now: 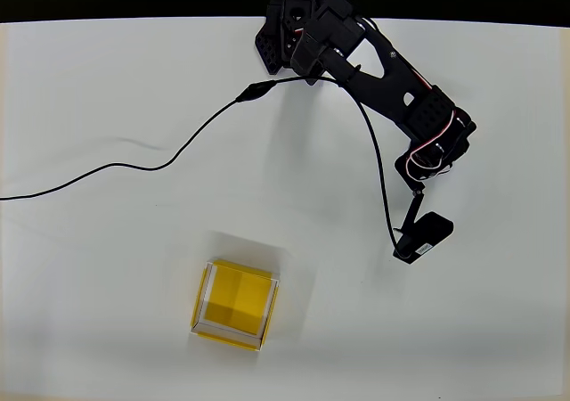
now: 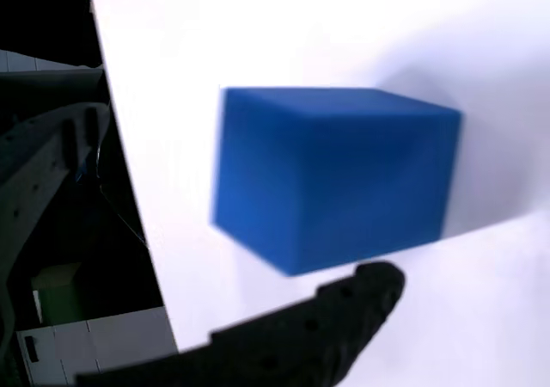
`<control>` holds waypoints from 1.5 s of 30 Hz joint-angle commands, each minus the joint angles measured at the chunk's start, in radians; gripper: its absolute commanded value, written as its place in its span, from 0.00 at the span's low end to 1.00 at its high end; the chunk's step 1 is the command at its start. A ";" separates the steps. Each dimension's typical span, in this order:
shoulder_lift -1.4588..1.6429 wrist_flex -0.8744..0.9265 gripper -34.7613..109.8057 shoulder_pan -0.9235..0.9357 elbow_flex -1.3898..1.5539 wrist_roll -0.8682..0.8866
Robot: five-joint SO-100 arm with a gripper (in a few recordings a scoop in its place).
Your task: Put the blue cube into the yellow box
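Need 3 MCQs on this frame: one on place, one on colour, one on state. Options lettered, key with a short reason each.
1. In the overhead view, where is the yellow box relative to the arm?
A. Lower left of it
B. Directly above it
C. Far right of it

2. What colour is the cube in the wrist view?
A. Red
B. Blue
C. Green

3. What is inside the yellow box now?
A. The cube
B. A cable
C. Nothing visible but its own floor

Key:
1. A: the box sits toward the bottom centre-left of the white table, while the arm reaches from the top edge down to the right.
2. B: the cube's faces are bright blue, with one black finger curving below it.
3. C: the overhead view shows only bare yellow floor within the pale rim.
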 commanded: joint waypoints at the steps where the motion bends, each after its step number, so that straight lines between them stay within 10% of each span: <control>1: 0.023 -0.018 0.64 -0.031 -0.100 0.002; 45: -0.017 -0.032 0.34 -0.009 -0.110 -0.064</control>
